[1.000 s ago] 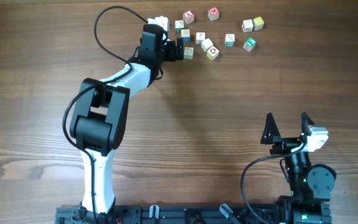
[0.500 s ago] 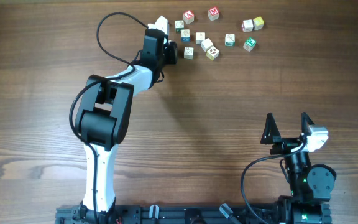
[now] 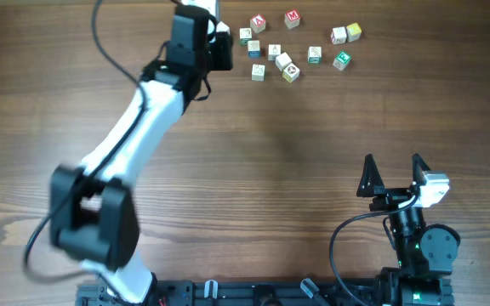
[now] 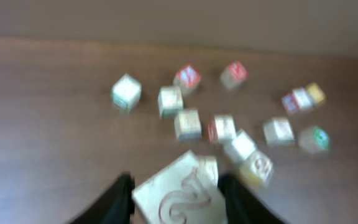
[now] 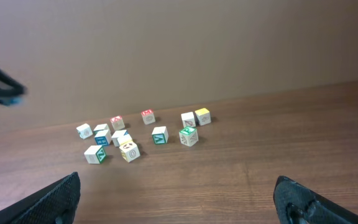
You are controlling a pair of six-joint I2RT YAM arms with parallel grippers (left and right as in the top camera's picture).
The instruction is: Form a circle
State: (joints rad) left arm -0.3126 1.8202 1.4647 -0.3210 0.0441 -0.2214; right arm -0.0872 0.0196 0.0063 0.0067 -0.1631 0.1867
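– At the far side of the table [image 3: 245, 170], what does the left gripper [image 4: 176, 210] hold?

– Its dark jaws pinch a pale wooden cube [image 4: 178, 185] with a curling character cut into the upper face. Only the left wrist view shows this. From overhead the blurred arm and the wrist hide the cube.

– Where is the circle?

– The circle [image 3: 340, 36] is so far only a tight cluster of three letter cubes. Two pale-faced ones sit side by side, and the green-faced cube [image 3: 341, 59] with a white letter sits just toward the robot from them. The loose letter cubes [image 3: 284, 61] lie beside the cluster on the left arm's side. The left gripper is past them, well apart from the cluster.

– And the right gripper [image 3: 392, 166]?

– Its jaws are spread wide. It is well apart from the cluster, close to the robot's base.

– What does the right wrist view add?

– It shows the cluster from the side, where one of the pale cubes has a yellowish face.
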